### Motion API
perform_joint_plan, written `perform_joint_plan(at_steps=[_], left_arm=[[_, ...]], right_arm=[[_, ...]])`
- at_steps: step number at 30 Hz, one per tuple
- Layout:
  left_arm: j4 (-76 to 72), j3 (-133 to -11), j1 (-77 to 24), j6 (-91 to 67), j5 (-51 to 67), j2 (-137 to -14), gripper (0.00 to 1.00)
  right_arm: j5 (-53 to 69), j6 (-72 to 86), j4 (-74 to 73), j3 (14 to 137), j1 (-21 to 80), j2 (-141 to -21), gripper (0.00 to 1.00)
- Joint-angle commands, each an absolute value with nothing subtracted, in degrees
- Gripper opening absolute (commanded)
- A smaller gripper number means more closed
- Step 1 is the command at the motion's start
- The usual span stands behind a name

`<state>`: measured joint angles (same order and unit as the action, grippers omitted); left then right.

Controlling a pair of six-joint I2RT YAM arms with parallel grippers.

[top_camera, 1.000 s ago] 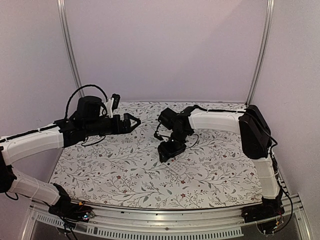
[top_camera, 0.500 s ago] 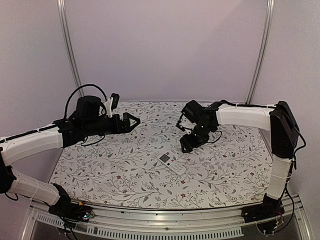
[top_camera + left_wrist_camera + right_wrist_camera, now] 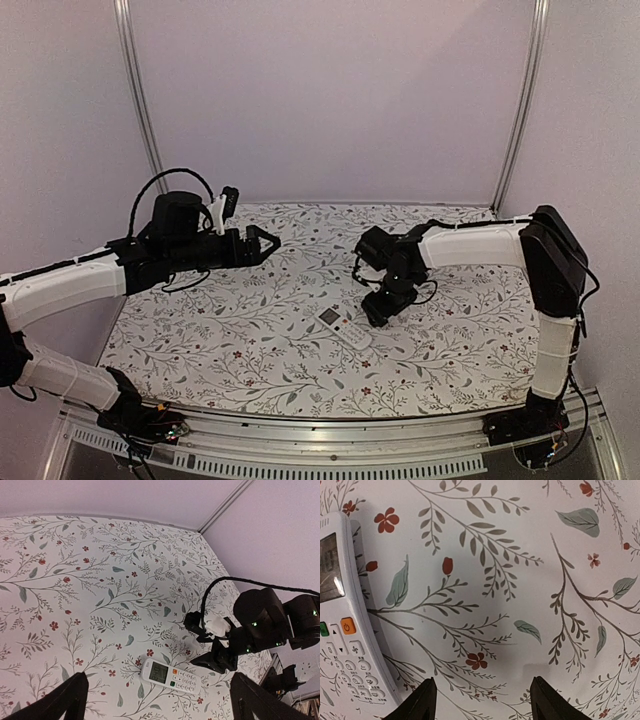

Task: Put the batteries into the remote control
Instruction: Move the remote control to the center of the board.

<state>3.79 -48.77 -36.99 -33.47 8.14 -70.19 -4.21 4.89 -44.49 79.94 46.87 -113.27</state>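
Note:
The remote control [image 3: 343, 326] lies face up mid-table, its dark screen and mostly white buttons showing; it also appears in the left wrist view [image 3: 170, 675] and at the left edge of the right wrist view [image 3: 345, 630]. My right gripper [image 3: 378, 310] hovers low just right of the remote, open, with only tablecloth between its fingers [image 3: 483, 680]. My left gripper [image 3: 268, 240] is held high at the back left, wide open and empty [image 3: 158, 676], looking down on the remote and the right gripper [image 3: 220, 657]. The batteries are out of view.
A floral tablecloth [image 3: 250, 340] covers the table. Purple walls and two metal posts [image 3: 140, 110] close in the back and sides. The right arm's white link [image 3: 470, 245] spans the back right.
The right gripper moved right off the remote, uncovering it, then came back down close to its right side. The left arm has stayed still.

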Motion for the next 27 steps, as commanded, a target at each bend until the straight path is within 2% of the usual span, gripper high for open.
perform_joint_plan(at_steps=[1, 27], left_arm=[[4.1, -48.0, -36.7, -33.1, 7.8, -69.5, 1.00], [4.3, -47.2, -37.3, -33.2, 7.1, -68.6, 1.00]], right_arm=[[-3.9, 4.1, -43.2, 79.2, 49.0, -115.7, 0.64], [6.4, 13.0, -37.0, 77.8, 58.6, -116.7, 0.66]])
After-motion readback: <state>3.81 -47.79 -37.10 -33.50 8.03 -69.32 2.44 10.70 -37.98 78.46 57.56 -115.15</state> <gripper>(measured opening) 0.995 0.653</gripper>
